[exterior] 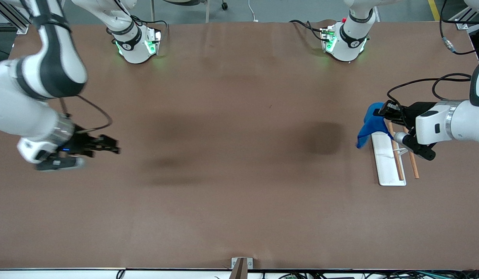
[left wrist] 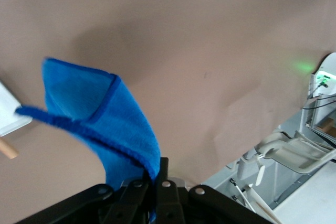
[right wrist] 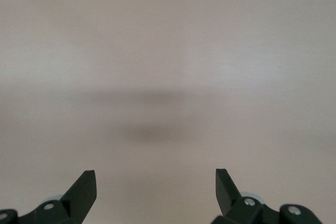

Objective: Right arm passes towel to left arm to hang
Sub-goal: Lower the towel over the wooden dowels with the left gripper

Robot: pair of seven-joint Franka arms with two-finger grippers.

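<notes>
Hanging from the left hand (exterior: 380, 112), the towel (exterior: 369, 124) is held up in the air. The fingers (left wrist: 161, 174) are closed tight on one edge of the blue cloth (left wrist: 100, 119), and the rest of it is left to droop down. The towel is seen over the end of a white rack (exterior: 387, 159) that is set on the brown tabletop (exterior: 231, 174), close to the edge at the left arm's end. Two thin wooden bars (exterior: 411, 162) are carried by the rack, and they are laid side by side along it. The lowest tip of the towel is seen just beside the white base of the rack. Whether the rack is touched by the cloth cannot be told.

The left arm (exterior: 456, 120) is stretched in over its end of the tabletop, with a black cable looped above its wrist.

The right hand (exterior: 107, 145) is seen over the tabletop close to the edge at the right arm's end, well apart from the towel. Its fingers (right wrist: 84, 190) are spread wide, and nothing is held between them. Only bare brown tabletop (right wrist: 168, 77) is seen under it. The right arm (exterior: 38, 85) is being moved quickly there.

Both arm bases are lit green along the edge of the tabletop that is farthest from the front camera.
</notes>
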